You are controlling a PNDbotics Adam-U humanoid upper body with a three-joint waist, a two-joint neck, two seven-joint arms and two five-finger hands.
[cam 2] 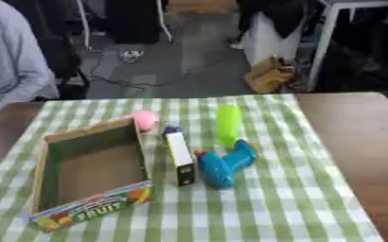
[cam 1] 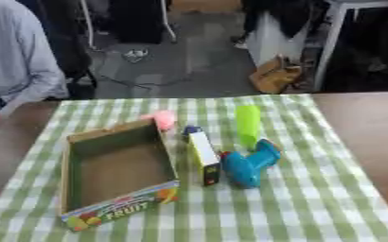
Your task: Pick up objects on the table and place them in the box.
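Neither hand shows in my views, so I cannot tell how open they are or what they hold. From the left, the cardboard box (cam 1: 114, 170) sits open on the checked cloth (cam 1: 313, 198), a pink thing (cam 1: 162, 119) at its far corner, then a dark blue object, white carton (cam 1: 203, 153), blue toy (cam 1: 249, 164) and green bottle (cam 1: 248, 124).

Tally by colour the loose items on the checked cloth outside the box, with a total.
Pink: 1, pink object at the box's far corner
Green: 1, green object
Blue: 2, blue toy and dark blue object behind the carton
White and yellow: 1, carton
Total: 5; nothing visible in the box, no robot hand in view.
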